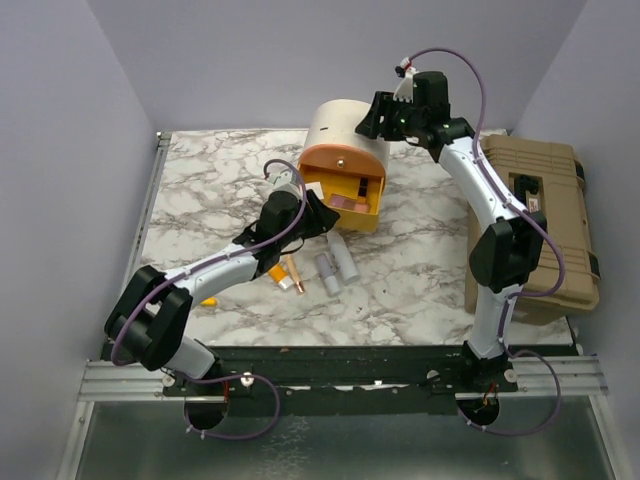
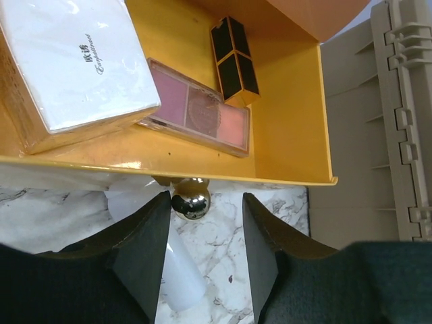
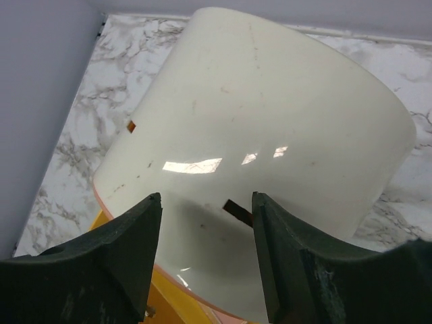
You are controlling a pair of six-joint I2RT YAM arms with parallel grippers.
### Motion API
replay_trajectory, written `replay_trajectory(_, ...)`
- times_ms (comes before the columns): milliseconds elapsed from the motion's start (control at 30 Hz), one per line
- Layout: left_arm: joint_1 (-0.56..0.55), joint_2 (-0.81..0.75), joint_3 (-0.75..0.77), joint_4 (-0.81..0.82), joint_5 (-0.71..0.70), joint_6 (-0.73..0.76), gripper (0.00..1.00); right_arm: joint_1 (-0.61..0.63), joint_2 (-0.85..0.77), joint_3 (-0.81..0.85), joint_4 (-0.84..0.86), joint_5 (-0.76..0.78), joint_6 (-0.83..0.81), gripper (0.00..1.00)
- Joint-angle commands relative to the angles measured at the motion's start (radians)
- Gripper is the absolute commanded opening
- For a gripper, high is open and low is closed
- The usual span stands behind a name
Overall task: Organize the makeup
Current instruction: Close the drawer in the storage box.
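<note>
The cream case (image 1: 335,130) lies with its orange tray (image 1: 372,217) slid out. In the left wrist view the tray (image 2: 290,128) holds a white square compact (image 2: 74,61), a pink palette (image 2: 199,108) and a gold-black lipstick (image 2: 234,61). My left gripper (image 2: 206,229) is open just in front of the tray's silver knob (image 2: 190,200), above a white tube (image 2: 179,270). On the table lie two white tubes (image 1: 337,265), a gold lipstick (image 1: 293,272) and an orange tube (image 1: 275,271). My right gripper (image 3: 206,223) is open over the case's top (image 3: 270,128).
A tan toolbox (image 1: 535,225) stands shut at the right edge, beside the right arm; it also shows in the left wrist view (image 2: 378,121). A small yellow item (image 1: 208,300) lies by the left arm. Grey walls close in the marble table (image 1: 200,190).
</note>
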State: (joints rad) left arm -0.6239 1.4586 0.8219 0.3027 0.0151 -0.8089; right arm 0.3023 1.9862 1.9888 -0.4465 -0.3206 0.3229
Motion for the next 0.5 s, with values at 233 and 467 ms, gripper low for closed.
replay_trajectory(233, -0.011, 0.097, 0.050, 0.036, -0.055, -0.022, 0.40, -0.007, -0.009, -0.082, -0.020, -0.147, 0.018, 0.62)
replay_trajectory(467, -0.011, 0.148, 0.123, 0.026, -0.057, 0.002, 0.33, -0.009, 0.007, -0.084, -0.068, -0.138, -0.018, 0.62)
